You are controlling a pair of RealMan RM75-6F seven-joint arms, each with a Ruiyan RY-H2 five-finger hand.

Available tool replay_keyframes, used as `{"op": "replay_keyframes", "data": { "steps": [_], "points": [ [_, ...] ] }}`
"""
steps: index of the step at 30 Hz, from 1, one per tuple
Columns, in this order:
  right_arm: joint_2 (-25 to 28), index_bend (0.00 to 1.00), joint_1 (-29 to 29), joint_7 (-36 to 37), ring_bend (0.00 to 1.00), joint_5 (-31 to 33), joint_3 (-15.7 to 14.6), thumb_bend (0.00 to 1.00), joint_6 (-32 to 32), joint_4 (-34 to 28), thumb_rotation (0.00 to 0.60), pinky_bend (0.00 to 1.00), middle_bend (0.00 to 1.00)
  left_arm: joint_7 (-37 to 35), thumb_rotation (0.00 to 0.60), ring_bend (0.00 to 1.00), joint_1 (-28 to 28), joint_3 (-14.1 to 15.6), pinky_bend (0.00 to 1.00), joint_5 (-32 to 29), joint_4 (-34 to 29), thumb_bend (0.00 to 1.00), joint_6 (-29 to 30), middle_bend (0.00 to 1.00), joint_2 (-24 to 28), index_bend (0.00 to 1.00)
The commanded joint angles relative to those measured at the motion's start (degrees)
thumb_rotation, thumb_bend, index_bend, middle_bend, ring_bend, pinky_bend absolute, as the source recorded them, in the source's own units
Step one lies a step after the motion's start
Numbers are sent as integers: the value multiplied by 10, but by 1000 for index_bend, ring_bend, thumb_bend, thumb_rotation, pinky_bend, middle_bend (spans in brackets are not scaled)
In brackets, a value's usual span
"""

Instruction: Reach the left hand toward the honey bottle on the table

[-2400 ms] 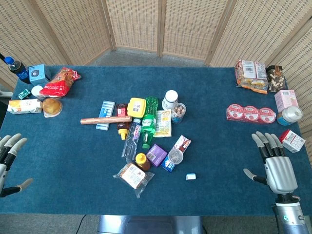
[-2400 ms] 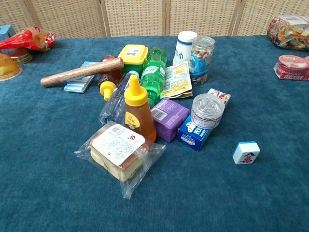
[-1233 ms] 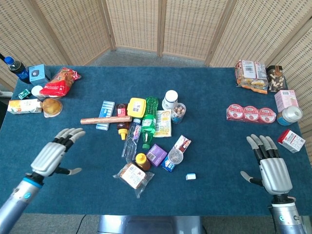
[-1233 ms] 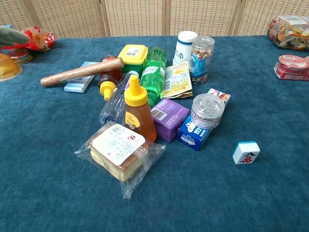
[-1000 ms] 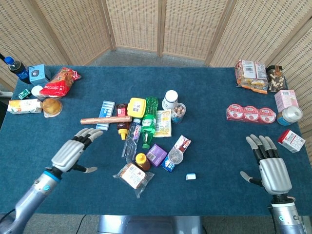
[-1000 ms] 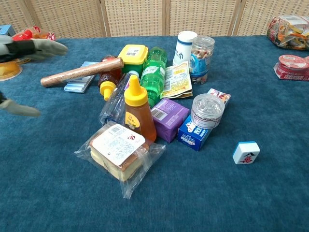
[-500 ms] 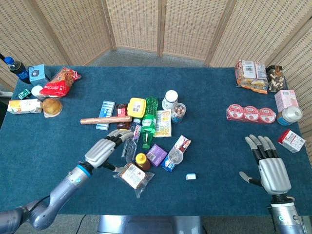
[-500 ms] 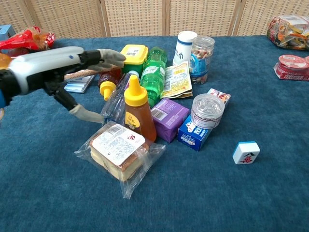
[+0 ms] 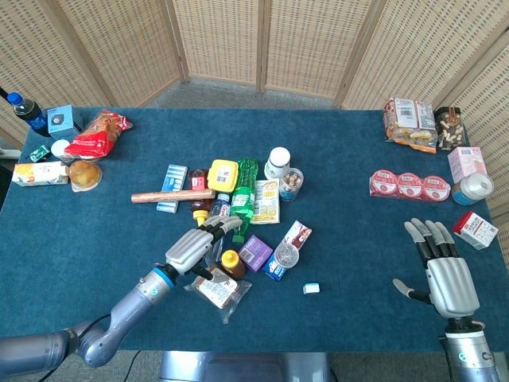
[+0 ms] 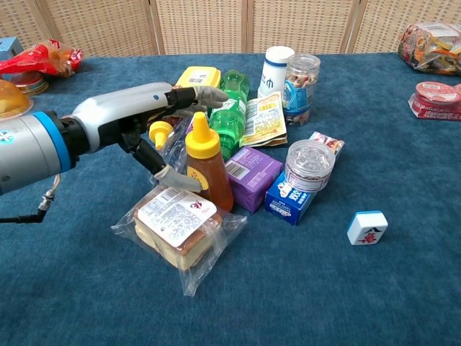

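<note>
The honey bottle [image 10: 207, 164], amber with a yellow cap, stands upright in the middle of the item pile; in the head view the honey bottle [image 9: 231, 262] shows from above. My left hand [image 10: 137, 115] is open just left of it, fingers stretched out past its cap and thumb low beside its body. Whether the thumb touches the bottle I cannot tell. From above, the left hand [image 9: 197, 245] lies beside the bottle. My right hand [image 9: 445, 270] hovers open at the table's right edge, far from the pile.
A wrapped sandwich [image 10: 176, 225] lies in front of the honey bottle. A purple box [image 10: 252, 173], a green bottle [image 10: 232, 112], a clear bottle [image 10: 173, 148] and a plastic jar [image 10: 310, 164] crowd around it. A brown roll [image 9: 171, 195] lies behind. Snacks line the table's left and right ends.
My left hand has come in from the left table edge to the honey bottle, fingers now over its cap side. The right hand stayed almost still.
</note>
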Motion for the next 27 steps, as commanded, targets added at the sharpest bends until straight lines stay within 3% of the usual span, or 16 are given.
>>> {"op": "replay_keyframes", "data": {
  "steps": [1, 2, 3, 6, 10, 15, 27],
  "points": [
    [4, 0, -2, 5, 0, 2, 2, 0, 4, -3, 600, 0, 0, -3, 600, 0, -6, -2, 153, 5, 23, 0, 14, 9, -26, 110],
    [5, 0, -3, 8, 0, 2, 2, 0, 5, -4, 600, 0, 0, -3, 600, 16, -6, -4, 199, 6, 31, 0, 21, 53, -35, 148],
    [7, 0, -3, 10, 0, 3, 3, 0, 7, -5, 600, 0, 0, 1, 600, 76, -5, -6, 260, 8, 40, 0, 32, 161, -45, 208],
    [11, 0, -5, 17, 0, 4, 5, 0, 10, -7, 600, 0, 0, 21, 600, 331, -5, -6, 382, 16, 73, 8, 61, 557, -79, 394],
    [14, 0, -6, 22, 0, 4, 7, 0, 14, -8, 600, 0, 0, 35, 600, 445, -4, -10, 417, 15, 91, 57, 83, 734, -104, 548],
    [14, 0, -6, 23, 0, 2, 7, 0, 14, -9, 600, 0, 0, 44, 600, 552, 0, -15, 464, 24, 100, 88, 114, 853, -115, 675],
    [10, 0, -6, 17, 0, 1, 9, 0, 15, -9, 600, 0, 0, 67, 600, 563, 0, -50, 482, 26, 35, 104, 149, 860, -66, 679]
  ]
}}
